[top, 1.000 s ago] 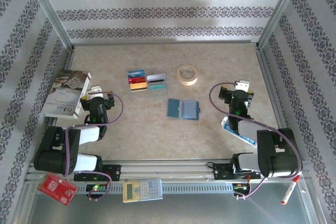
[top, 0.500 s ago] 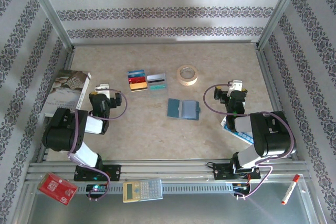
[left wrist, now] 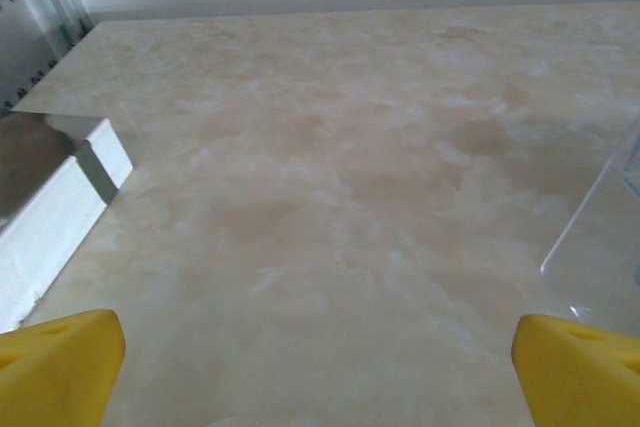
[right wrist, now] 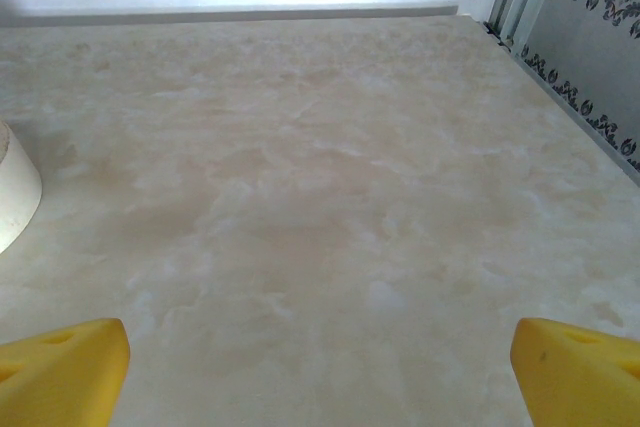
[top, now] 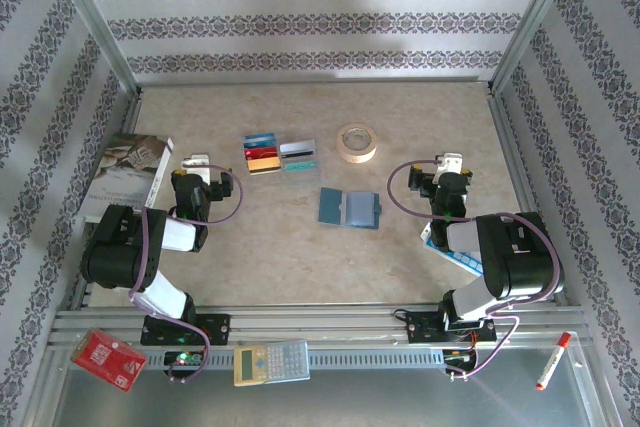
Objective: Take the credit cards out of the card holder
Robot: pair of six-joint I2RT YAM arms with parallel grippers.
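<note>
Credit cards point(top: 280, 154) sit grouped side by side in the clear card holder on the worktop point(top: 300, 247), near a teal wallet or booklet, which lies opened flat. The left pincer point(top: 195, 161) and right pincer point(top: 455, 161) sit well to either side, jaws apart and gripping nothing, the job not yet begun.

A teal wallet or booklet lies open, near the middle of the table point(top: 300, 257). Behind it and to the left, the credit cards point(top: 280, 155) sit close together on the table, still in the clear card holder. The tape roll point(top: 356, 142) sits just right of the cards. A book point(top: 125, 179) rests at the table's left edge. A flat packet point(top: 452, 253) lies partly under the right arm point(top: 510, 267). On the front rail lie what may be a small board point(top: 110, 360) at the left, a calculator point(top: 271, 362) to its right, and a marker point(top: 552, 364) at the far right.
</note>
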